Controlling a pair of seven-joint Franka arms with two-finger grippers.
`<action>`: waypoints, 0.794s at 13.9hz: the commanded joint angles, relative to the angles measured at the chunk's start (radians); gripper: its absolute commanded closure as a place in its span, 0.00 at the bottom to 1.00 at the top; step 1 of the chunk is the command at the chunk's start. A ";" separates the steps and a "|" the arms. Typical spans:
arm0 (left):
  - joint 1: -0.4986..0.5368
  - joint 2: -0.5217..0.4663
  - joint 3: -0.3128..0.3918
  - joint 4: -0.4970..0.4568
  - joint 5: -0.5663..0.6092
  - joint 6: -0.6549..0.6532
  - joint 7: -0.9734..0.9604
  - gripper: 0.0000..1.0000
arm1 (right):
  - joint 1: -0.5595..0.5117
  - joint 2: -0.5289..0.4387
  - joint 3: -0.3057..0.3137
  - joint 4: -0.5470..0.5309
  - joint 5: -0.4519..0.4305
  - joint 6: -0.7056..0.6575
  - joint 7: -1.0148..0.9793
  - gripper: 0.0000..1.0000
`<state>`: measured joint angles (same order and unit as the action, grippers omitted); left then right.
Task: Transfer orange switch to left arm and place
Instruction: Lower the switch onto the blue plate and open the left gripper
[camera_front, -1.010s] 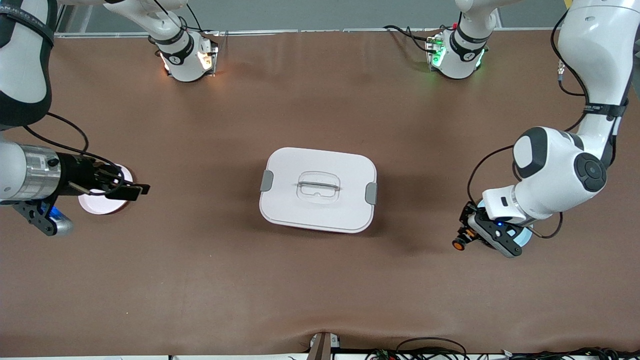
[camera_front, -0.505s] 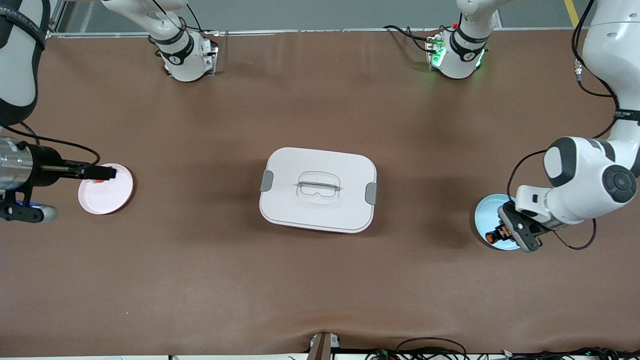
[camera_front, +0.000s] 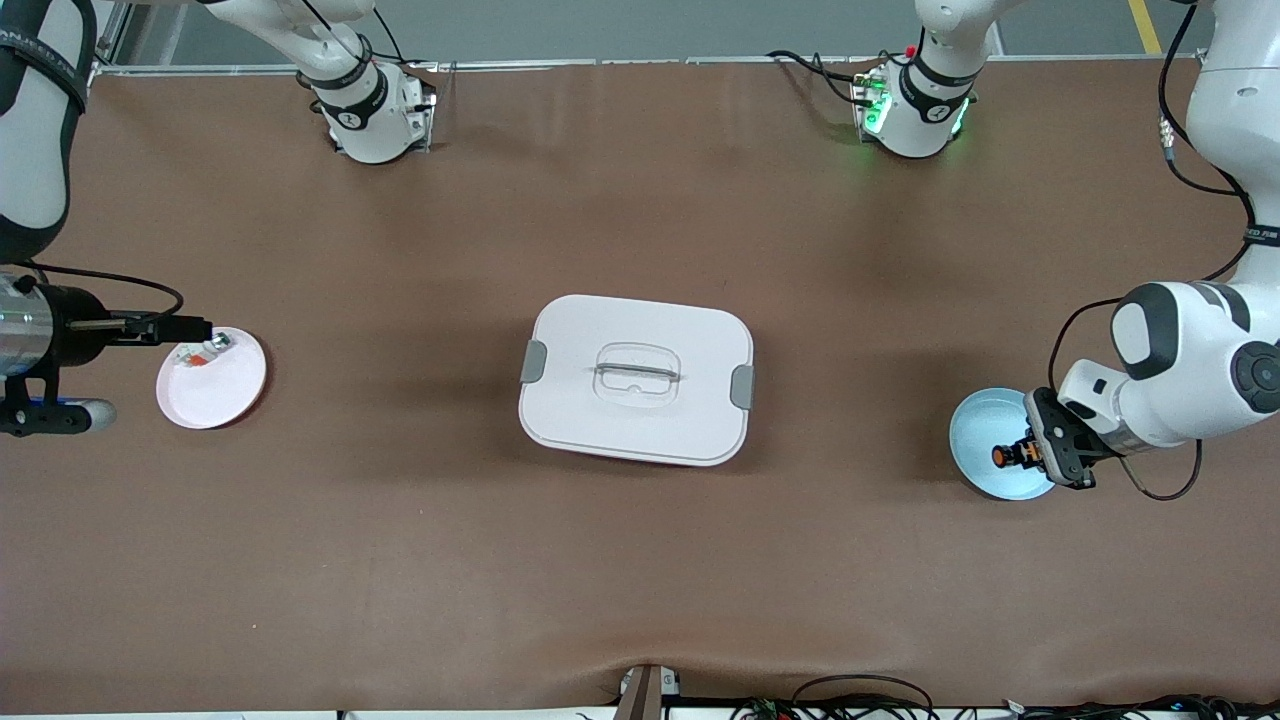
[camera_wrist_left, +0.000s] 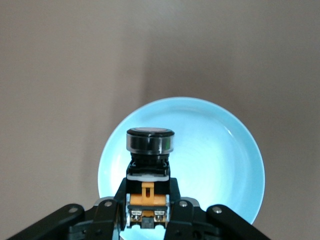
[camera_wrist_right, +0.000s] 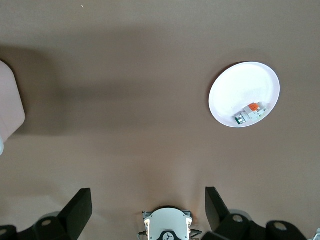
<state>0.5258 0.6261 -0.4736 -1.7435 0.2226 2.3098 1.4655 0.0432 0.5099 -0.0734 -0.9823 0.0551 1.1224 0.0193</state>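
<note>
Setting: robotics laboratory, tabletop test cell. Evidence: brown mat-covered table (camera_front: 400, 560) filling the frame; two white arm bases bolted along the top edge, one lit green (camera_front: 912, 112), one lit white; loose black cabling (camera_front: 860, 695) and connectors along the bottom edge; grey floor with a yellow line (camera_front: 1144, 25) at the upper right corner.

The left arm enters at the right edge of the front view, its elbow bent low, and the left gripper (camera_front: 1050, 452) sits at the lower right of the frame with its jaws clamped on the orange switch. The right arm enters at the left edge, wrist level, and the right gripper (camera_front: 190, 327) points toward frame centre with its fingers (camera_wrist_right: 76, 212) spread wide.
</note>
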 joint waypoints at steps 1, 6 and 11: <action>0.007 0.014 -0.003 -0.001 0.073 -0.006 0.065 1.00 | 0.000 0.007 0.010 0.005 -0.032 -0.009 -0.021 0.00; 0.007 0.043 -0.003 -0.025 0.187 0.023 0.072 1.00 | -0.039 0.006 0.014 0.005 -0.014 -0.003 -0.022 0.00; 0.049 0.070 -0.002 -0.103 0.233 0.158 0.070 1.00 | -0.059 -0.002 0.020 0.007 -0.014 0.036 -0.015 0.00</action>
<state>0.5411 0.6897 -0.4660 -1.8125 0.4317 2.4129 1.5152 0.0061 0.5167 -0.0736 -0.9832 0.0361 1.1382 0.0045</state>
